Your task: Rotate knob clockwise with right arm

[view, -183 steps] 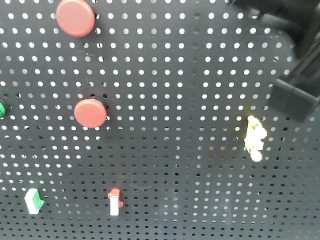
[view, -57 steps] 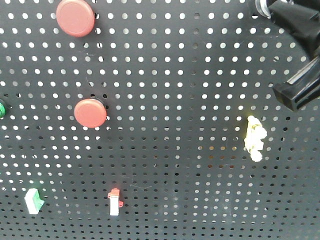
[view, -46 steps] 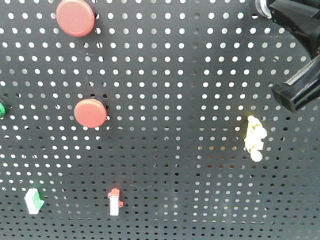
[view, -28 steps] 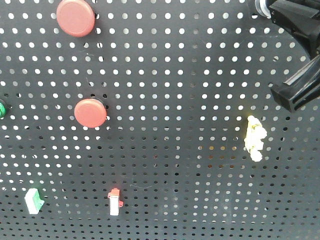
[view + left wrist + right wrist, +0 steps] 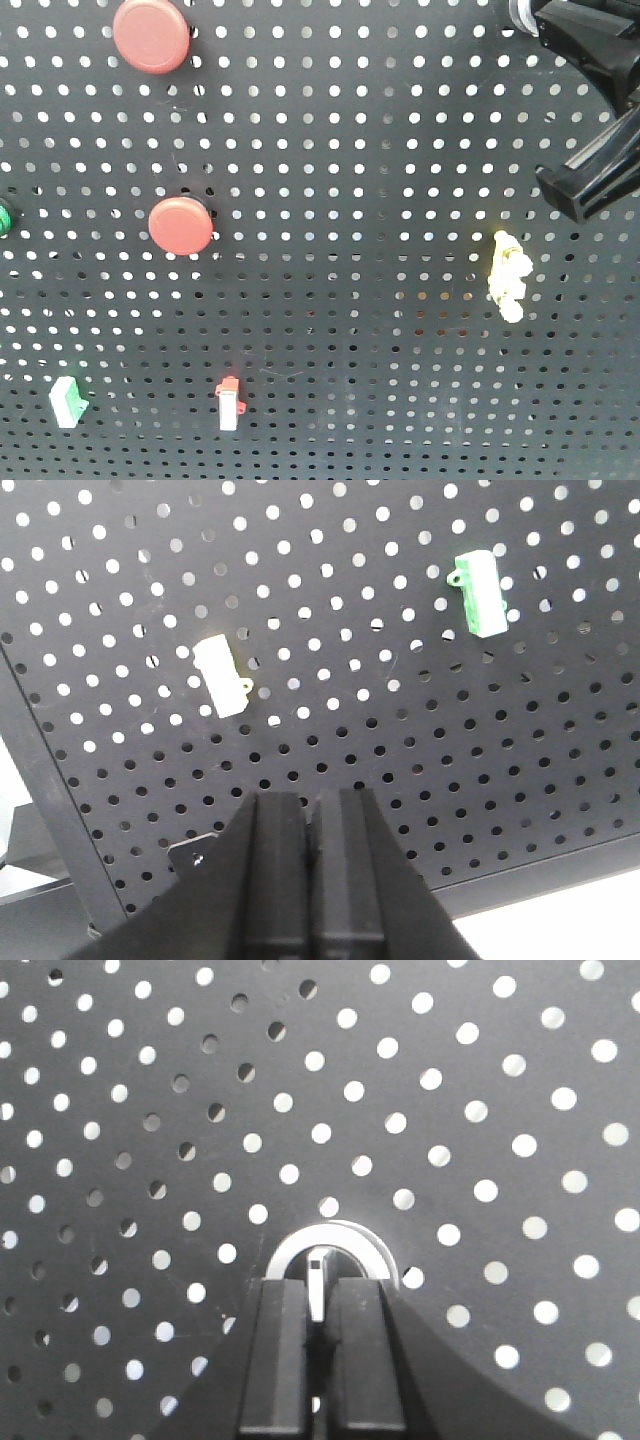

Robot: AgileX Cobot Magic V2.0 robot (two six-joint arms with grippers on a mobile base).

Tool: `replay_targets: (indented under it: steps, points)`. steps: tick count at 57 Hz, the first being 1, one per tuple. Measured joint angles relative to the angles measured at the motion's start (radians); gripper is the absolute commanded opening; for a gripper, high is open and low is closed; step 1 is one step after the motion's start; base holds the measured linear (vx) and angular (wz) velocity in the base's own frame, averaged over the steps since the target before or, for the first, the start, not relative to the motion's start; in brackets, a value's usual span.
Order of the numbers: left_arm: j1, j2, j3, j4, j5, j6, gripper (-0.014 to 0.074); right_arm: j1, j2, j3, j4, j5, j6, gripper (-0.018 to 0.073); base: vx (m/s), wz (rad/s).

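The knob (image 5: pixel 330 1237), black with a silver-white rim and a raised bar, is mounted on the black pegboard (image 5: pixel 350 200). In the right wrist view my right gripper (image 5: pixel 318 1285) is shut on the knob's bar, one finger on each side. In the front view only a sliver of the knob's rim (image 5: pixel 519 12) shows at the top right edge, with the right gripper (image 5: pixel 545 20) and black arm body covering it. My left gripper (image 5: pixel 310 805) is shut and empty, below the board's lower part.
Two red round buttons (image 5: pixel 150 35) (image 5: pixel 181 225) and a small green button (image 5: pixel 3 217) sit on the board's left. A yellow-white switch (image 5: pixel 508 275), a red-white switch (image 5: pixel 229 402) and a green-white switch (image 5: pixel 66 400) are lower down.
The right gripper has turned at the knob. Its lower black part has swung slightly up and left, and the knob's rim now shows at the top edge. The left arm has not moved.
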Motion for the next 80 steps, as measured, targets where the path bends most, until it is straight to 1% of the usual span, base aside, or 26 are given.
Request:
replay_targets:
  steps: [10,28,34,40,43,47,51,58,65,68,74,77,80]
  points:
    - [0.000,0.000,0.000,0.000,0.000,0.000,-0.0006,0.000,0.003,0.000,-0.002,0.000,0.000,0.0230,0.00,0.00]
    - [0.000,0.000,0.000,0.000,0.000,0.000,-0.0006,0.000,0.007,-0.001,-0.001,0.001,0.000,0.0225,0.00,0.00]
    - [0.000,0.000,0.000,0.000,0.000,0.000,-0.0006,0.000,0.014,-0.003,-0.003,0.008,0.000,0.0176,0.00,0.00]
    - [0.000,0.000,0.000,0.000,0.000,0.000,-0.0006,0.000,0.020,-0.009,-0.007,0.017,0.000,0.0066,0.00,0.00]
    - [0.000,0.000,0.000,0.000,0.000,0.000,-0.0006,0.000,0.021,-0.010,-0.007,0.020,0.001,-0.0008,0.00,0.00]
    - [0.000,0.000,0.000,0.000,0.000,0.000,-0.0006,0.000,0.021,-0.010,-0.005,0.020,0.018,-0.0013,0.00,0.00]
    - [0.000,0.000,0.000,0.000,0.000,0.000,-0.0006,0.000,0.021,-0.010,-0.002,0.020,0.059,-0.0011,0.00,0.00]
    - [0.000,0.000,0.000,0.000,0.000,0.000,-0.0006,0.000,0.021,-0.010,0.001,0.020,0.172,-0.0008,0.00,0.00]
    - [0.000,0.000,0.000,0.000,0.000,0.000,-0.0006,0.000,0.021,-0.010,0.011,0.016,0.344,-0.0007,0.00,0.00]
    - [0.000,0.000,0.000,0.000,0.000,0.000,-0.0006,0.000,0.021,-0.010,0.021,0.009,0.444,-0.0008,0.00,0.00]
    - [0.000,0.000,0.000,0.000,0.000,0.000,-0.0006,0.000,0.021,-0.010,0.028,-0.009,0.681,-0.0008,0.00,0.00]
    - [0.000,0.000,0.000,0.000,0.000,0.000,-0.0006,0.000,0.021,-0.010,0.030,-0.018,0.779,-0.0008,0.00,0.00]
    - [0.000,0.000,0.000,0.000,0.000,0.000,-0.0006,0.000,0.021,-0.009,0.039,-0.029,0.916,-0.0008,0.00,0.00]
